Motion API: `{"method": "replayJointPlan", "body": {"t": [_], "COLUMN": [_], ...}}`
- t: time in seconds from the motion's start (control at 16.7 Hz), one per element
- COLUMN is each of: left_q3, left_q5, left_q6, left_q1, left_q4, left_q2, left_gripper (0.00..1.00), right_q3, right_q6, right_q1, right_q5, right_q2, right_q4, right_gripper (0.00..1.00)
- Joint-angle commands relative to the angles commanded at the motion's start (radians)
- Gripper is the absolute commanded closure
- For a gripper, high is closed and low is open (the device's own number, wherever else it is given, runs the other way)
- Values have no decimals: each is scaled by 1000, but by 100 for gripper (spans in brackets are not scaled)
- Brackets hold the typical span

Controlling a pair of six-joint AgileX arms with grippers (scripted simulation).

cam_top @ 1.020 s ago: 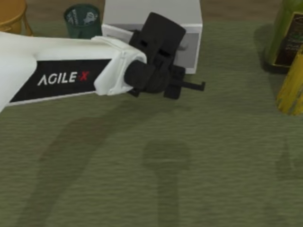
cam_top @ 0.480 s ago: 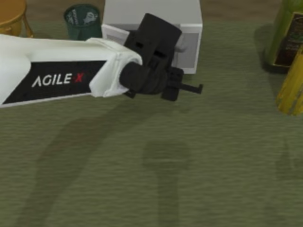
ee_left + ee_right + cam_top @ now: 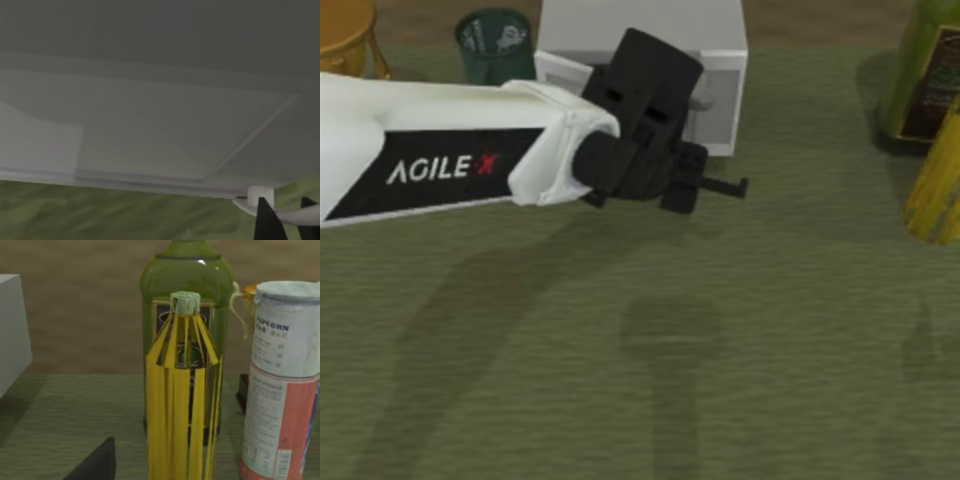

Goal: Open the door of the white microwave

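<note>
Left arm (image 3: 450, 140): glossy white shell with black side panel lettered "AGILE X", red X; matte black blocky wrist housing and slim black fingers (image 3: 725, 187).

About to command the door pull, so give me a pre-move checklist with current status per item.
1. Left gripper at the door handle: ok, the wrist view shows the handle right beside it.
2. Firm hold on the handle: cannot tell.
3. Door wide open: not ok, it lies near the front of the microwave.
4. Table in front of the microwave free for the swing: ok.
5. Green cup apart from the door: ok.
6. Right arm out of the way: ok, absent from the top view.
</note>
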Motion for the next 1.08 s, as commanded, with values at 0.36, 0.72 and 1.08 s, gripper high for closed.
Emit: {"method": "replayJointPlan", "body": {"t": [0.36,0.72,1.08], "left_q3": [0,4,-36], "left_q5": [0,8,33], "left_q6": [0,-6,39], "left_q1": [0,-9,11], "left_q4": [0,0,17], "left_q2": [0,2,-24], "left_gripper": [100,100,100], "right_q3": [0,0,0], "right_q6": [0,0,0], "right_q1": [0,0,0], "right_q5": [0,0,0], "right_q2": [0,0,0], "right_q4": [0,0,0], "right_gripper": [0,0,0]}}
